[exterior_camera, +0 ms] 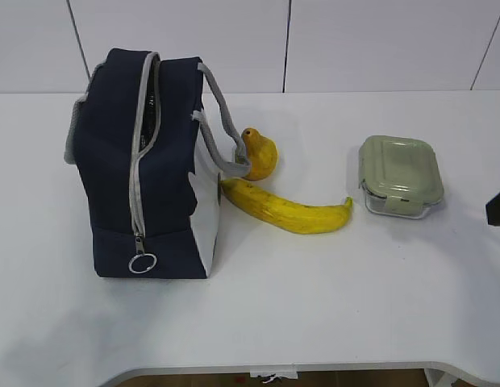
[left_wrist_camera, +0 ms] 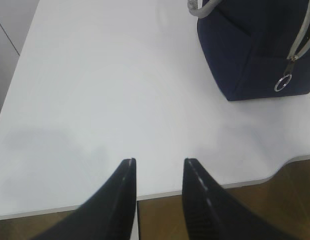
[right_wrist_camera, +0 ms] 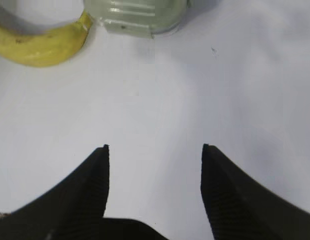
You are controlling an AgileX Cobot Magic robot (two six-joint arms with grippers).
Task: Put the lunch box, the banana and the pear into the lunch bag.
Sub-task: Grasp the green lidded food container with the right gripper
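While both pairs of fingers stood apart and held nothing, the left gripper [left_wrist_camera: 159,161] hovered over the near edge of the tabletop [left_wrist_camera: 105,90], with the lunch bag [left_wrist_camera: 255,50] at its 1 o'clock. The right gripper [right_wrist_camera: 154,146] hung over bare surface, the lunch box [right_wrist_camera: 135,15] at its 12 o'clock and the banana [right_wrist_camera: 42,45] at 11.

In the exterior view, the lunch bag [exterior_camera: 145,169] stood upright at 9 o'clock on the tabletop [exterior_camera: 314,306], its zipper partly parted at the top; its inside could not be seen. The pear [exterior_camera: 260,153] lay against the bag's grey handle, the banana [exterior_camera: 286,211] just in front of it. The lunch box [exterior_camera: 400,176], lid on, sat apart at 3 o'clock. White wall panels stood behind.
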